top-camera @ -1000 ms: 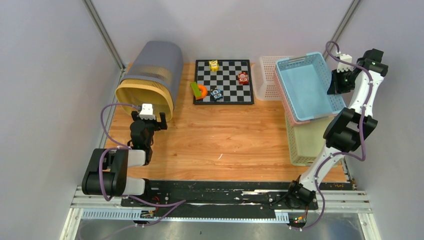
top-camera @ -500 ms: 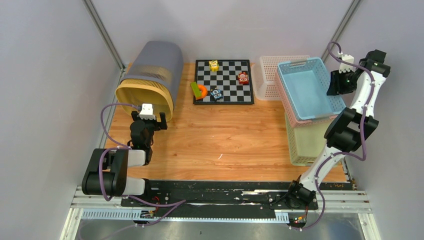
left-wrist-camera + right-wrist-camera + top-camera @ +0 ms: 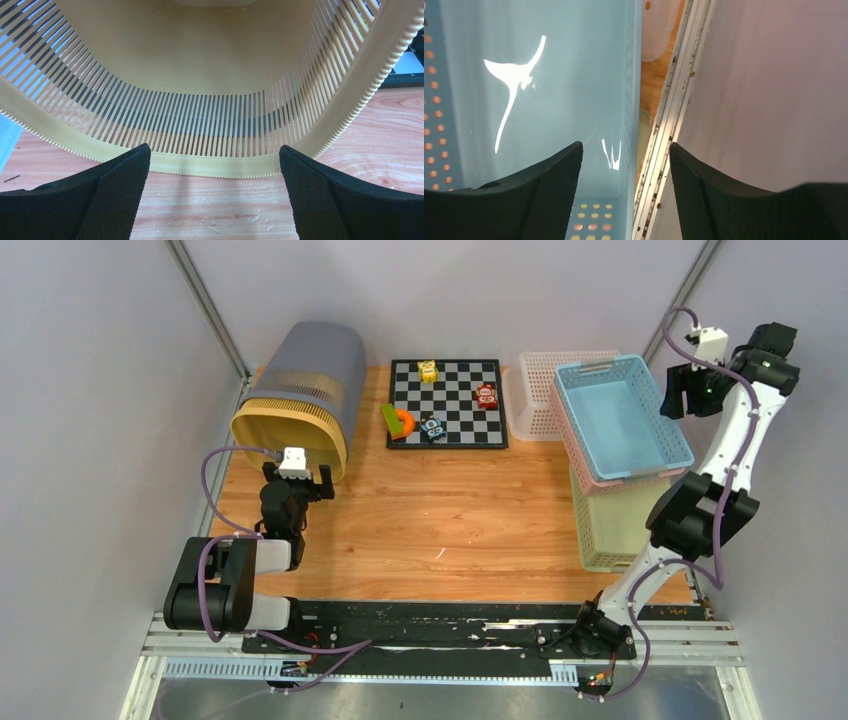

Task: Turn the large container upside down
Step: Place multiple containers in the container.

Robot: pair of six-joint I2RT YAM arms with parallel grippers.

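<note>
The large container (image 3: 300, 390), a grey basket with a yellow slatted rim, lies on its side at the table's back left, its mouth turned toward the arms. My left gripper (image 3: 297, 481) is low over the wood just in front of that mouth, open and empty. In the left wrist view the yellow rim (image 3: 210, 166) runs between the two fingertips of the left gripper (image 3: 214, 148), with the hollow inside beyond. My right gripper (image 3: 688, 392) hangs open and empty at the far right, away from the container.
A blue basket (image 3: 620, 415) rests on a pink basket (image 3: 600, 478) over a green one (image 3: 615, 525); a white basket (image 3: 535, 395) stands behind. In the right wrist view the right gripper (image 3: 625, 145) straddles the blue basket's (image 3: 549, 75) right wall. A chessboard (image 3: 447, 403) carries small toys.
The right gripper has opened, let go of the blue basket's right rim and lifted up and to the right. The blue basket has settled flatter. The left arm has not moved.
</note>
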